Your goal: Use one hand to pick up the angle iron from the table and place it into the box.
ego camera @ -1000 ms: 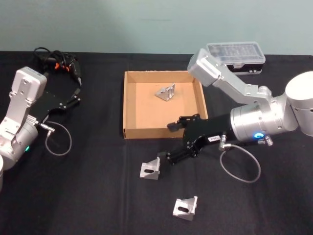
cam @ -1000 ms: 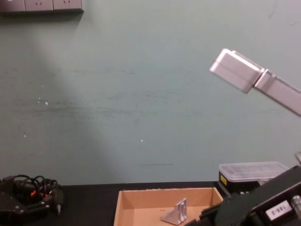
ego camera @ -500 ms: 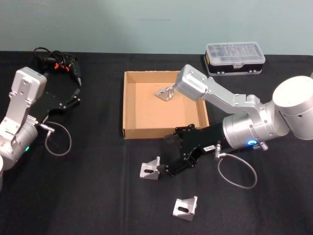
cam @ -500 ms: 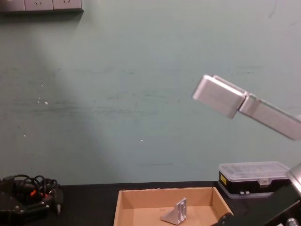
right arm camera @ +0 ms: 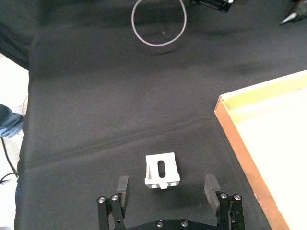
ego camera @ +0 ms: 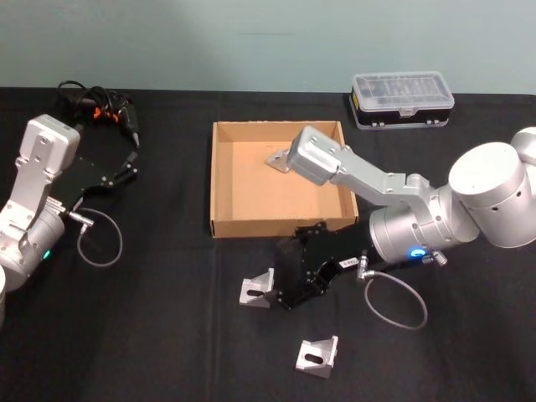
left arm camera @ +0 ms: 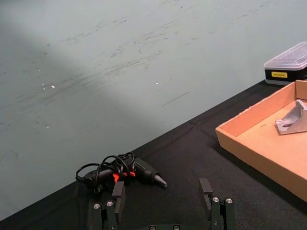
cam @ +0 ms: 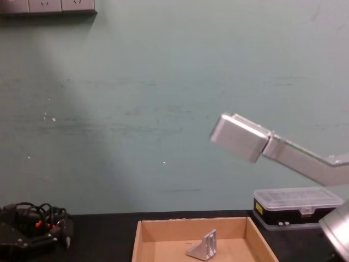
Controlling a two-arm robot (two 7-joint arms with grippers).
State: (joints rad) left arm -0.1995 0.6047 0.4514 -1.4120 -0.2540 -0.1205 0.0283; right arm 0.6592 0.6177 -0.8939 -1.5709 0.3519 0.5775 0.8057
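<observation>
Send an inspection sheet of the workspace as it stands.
Surface: black table, flat.
Job's things: box holds the first angle iron; second angle iron lies on the table before the box; third angle iron nearer the robot.
Clutter: clear-lidded case behind the box; power tool far left.
Grippers: right gripper, jaws open, descends towards the second angle iron without touching; left gripper open, parked left.
Cables: left grey loop, right grey loop, tool cord bundled.
Surroundings: teal wall, sockets.
</observation>
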